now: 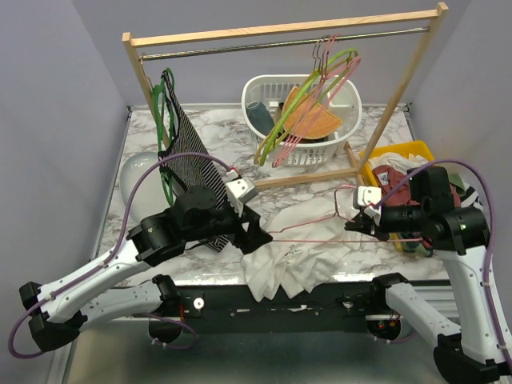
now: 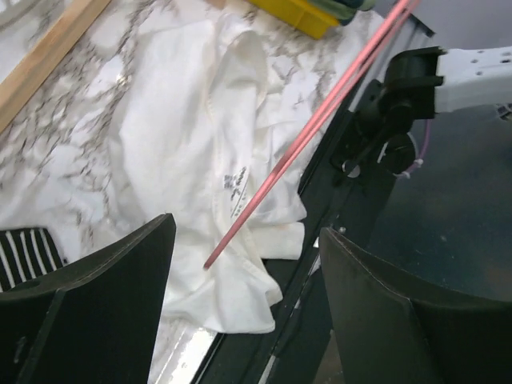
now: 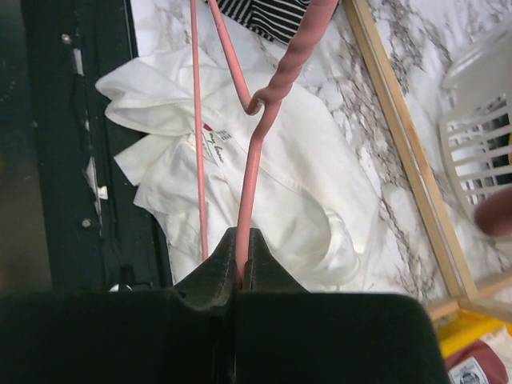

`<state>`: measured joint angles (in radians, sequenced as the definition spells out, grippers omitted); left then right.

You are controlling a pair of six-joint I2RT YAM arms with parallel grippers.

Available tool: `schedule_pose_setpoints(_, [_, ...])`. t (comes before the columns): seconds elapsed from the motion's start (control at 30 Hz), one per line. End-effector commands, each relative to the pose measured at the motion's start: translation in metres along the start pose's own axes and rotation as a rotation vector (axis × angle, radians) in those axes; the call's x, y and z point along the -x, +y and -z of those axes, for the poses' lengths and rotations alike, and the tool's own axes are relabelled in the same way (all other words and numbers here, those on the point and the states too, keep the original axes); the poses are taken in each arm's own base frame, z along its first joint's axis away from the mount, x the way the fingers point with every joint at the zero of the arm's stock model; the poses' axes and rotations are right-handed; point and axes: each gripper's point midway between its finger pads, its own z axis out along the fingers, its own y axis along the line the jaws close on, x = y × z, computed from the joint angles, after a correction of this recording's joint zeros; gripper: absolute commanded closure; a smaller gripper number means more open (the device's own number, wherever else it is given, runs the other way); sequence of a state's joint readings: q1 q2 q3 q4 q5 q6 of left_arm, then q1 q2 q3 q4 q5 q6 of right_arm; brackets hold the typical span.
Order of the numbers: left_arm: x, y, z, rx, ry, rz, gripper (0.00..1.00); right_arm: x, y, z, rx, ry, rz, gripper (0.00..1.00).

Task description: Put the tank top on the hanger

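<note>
Here the right gripper [image 3: 240, 244] clamps the pink hanger [image 3: 254, 152] above the tank top [image 3: 304, 160].
The white top lies crumpled at the marble table's [image 1: 216, 136] near edge. The left gripper [image 2: 244, 240] stands wide open, with the hanger's far end between its fingers, apparently untouched.

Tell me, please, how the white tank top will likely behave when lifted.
The tank top lies crumpled in soft folds, so it will probably droop, not hold shape. It looks thin, so likely light. Part overhangs the edge of the table; a push might slide it off.
</note>
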<state>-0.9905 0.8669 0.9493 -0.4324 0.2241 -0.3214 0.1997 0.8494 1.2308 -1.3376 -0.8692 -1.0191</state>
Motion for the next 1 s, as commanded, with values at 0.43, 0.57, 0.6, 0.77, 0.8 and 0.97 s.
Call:
schedule_pose_setpoints(0.43, [-0.132,0.018,-0.031,0.214,0.284,0.388,0.37,-0.044,0.017,0.027,-0.148,0.216,-0.138,1.0])
schedule_pose_setpoints(0.57, [-0.137,0.026,-0.04,0.389,0.328,0.277,0.34,-0.052,0.019,0.022,-0.148,0.227,-0.178,1.0])
schedule_pose_setpoints(0.6, [-0.14,0.026,-0.042,0.413,0.341,0.265,0.34,-0.053,0.02,0.022,-0.155,0.222,-0.187,0.99])
schedule_pose_setpoints(0.77, [-0.162,0.013,-0.059,0.451,0.407,0.216,0.34,-0.056,0.019,0.02,-0.175,0.217,-0.192,1.0])
schedule_pose_setpoints(0.8, [-0.164,0.014,-0.061,0.469,0.408,0.203,0.34,-0.057,0.021,0.019,-0.171,0.217,-0.195,0.99])
schedule_pose_setpoints(0.97, [-0.178,0.021,-0.068,0.554,0.431,0.178,0.35,-0.062,0.024,0.018,-0.17,0.222,-0.195,0.99])
